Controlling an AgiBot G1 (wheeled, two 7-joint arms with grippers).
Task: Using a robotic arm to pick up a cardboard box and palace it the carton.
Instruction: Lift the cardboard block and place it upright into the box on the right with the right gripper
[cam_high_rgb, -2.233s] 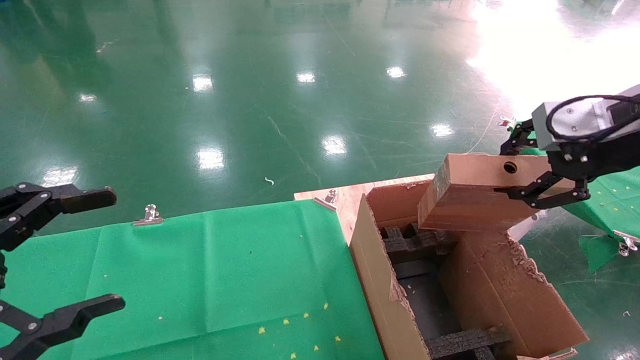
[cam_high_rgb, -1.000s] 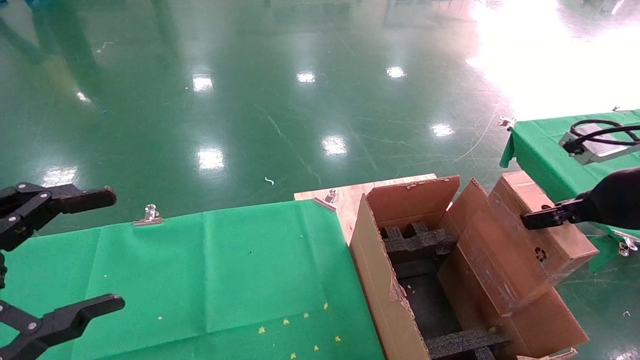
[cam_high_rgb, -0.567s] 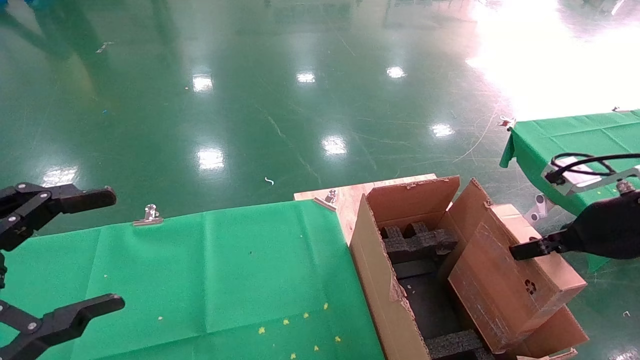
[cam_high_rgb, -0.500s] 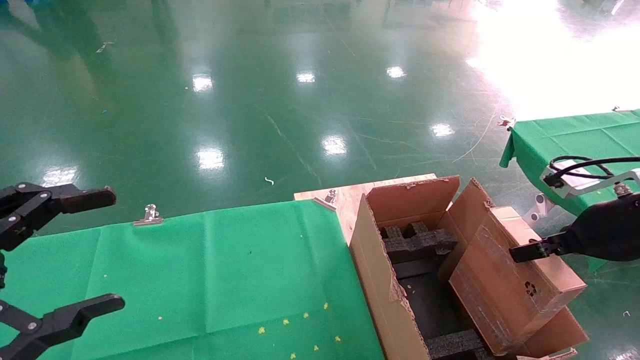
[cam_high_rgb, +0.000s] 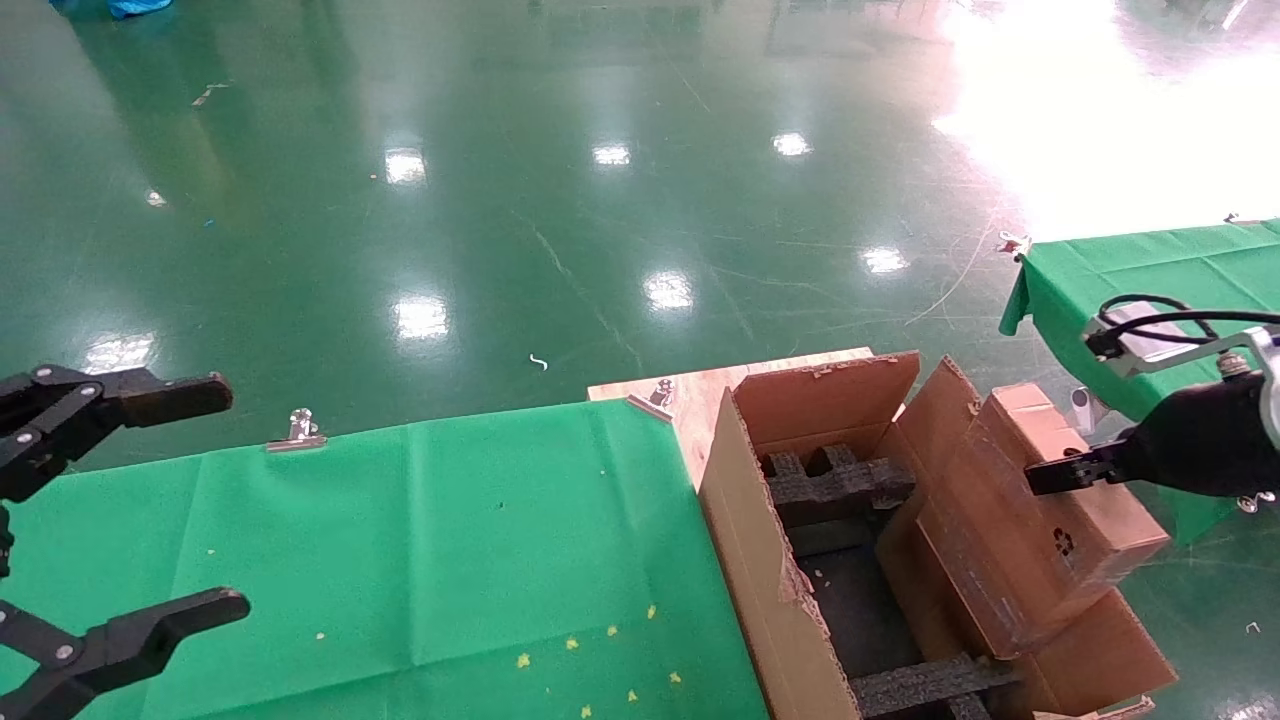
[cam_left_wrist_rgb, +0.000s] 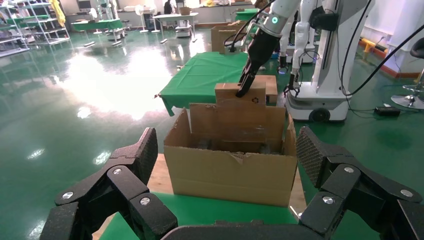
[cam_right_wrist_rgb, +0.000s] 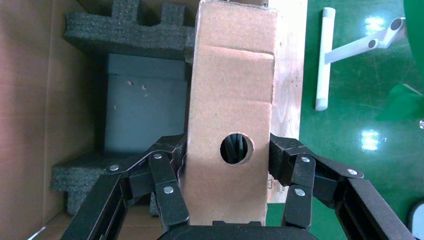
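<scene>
My right gripper (cam_high_rgb: 1060, 473) is shut on the small brown cardboard box (cam_high_rgb: 1030, 520), one finger on each broad side. It holds the box tilted over the right side of the large open carton (cam_high_rgb: 745, 560), above the carton's right flap. In the right wrist view the gripper (cam_right_wrist_rgb: 227, 152) clamps the box (cam_right_wrist_rgb: 232, 85) at its round hole, with black foam inserts (cam_right_wrist_rgb: 130, 35) below. The left wrist view shows the white robotic arm (cam_left_wrist_rgb: 274, 20), the box (cam_left_wrist_rgb: 240, 92) and the carton (cam_left_wrist_rgb: 230, 170). My left gripper (cam_high_rgb: 232, 497) is open and empty at the far left.
A green-clothed table (cam_high_rgb: 400, 540) with a metal clip (cam_high_rgb: 297, 430) lies left of the carton. A wooden board (cam_high_rgb: 700, 385) sits under the carton's far end. A second green table (cam_high_rgb: 1130, 260) stands at the right, with a white pipe frame (cam_right_wrist_rgb: 324, 55) beside the carton.
The box was swung from level over the carton's far end to tilted at its right side and lowered. In the last half second it rose slightly. The left arm has not moved.
</scene>
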